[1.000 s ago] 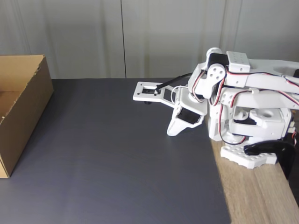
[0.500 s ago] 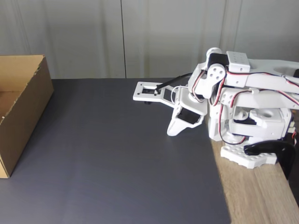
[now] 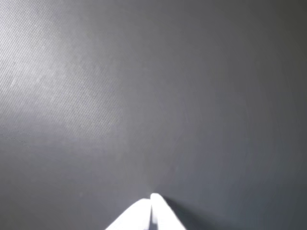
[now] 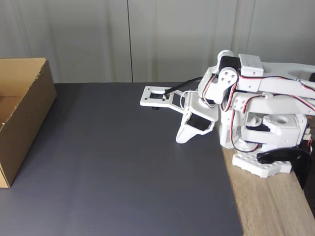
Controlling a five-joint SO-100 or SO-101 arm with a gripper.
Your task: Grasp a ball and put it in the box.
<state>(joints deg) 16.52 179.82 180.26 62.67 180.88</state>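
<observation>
Dark grey mat (image 4: 123, 162) covers the desk (image 4: 275, 206). One box (image 4: 19, 113) stands at far left in the fixed view. One pincer (image 3: 151, 203), fingertips pressed together, holds nothing above the mat.

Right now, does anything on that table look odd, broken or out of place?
Nothing looks damaged or spilled. The cardboard box sits at the left edge of the dark mat, and the white arm's gripper is folded down, shut, tip on the mat.

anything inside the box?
Fixed view: the box shows bare cardboard floor and inner walls, no ball on that part. Its near wall hides some floor, and the box runs off frame left.
</observation>
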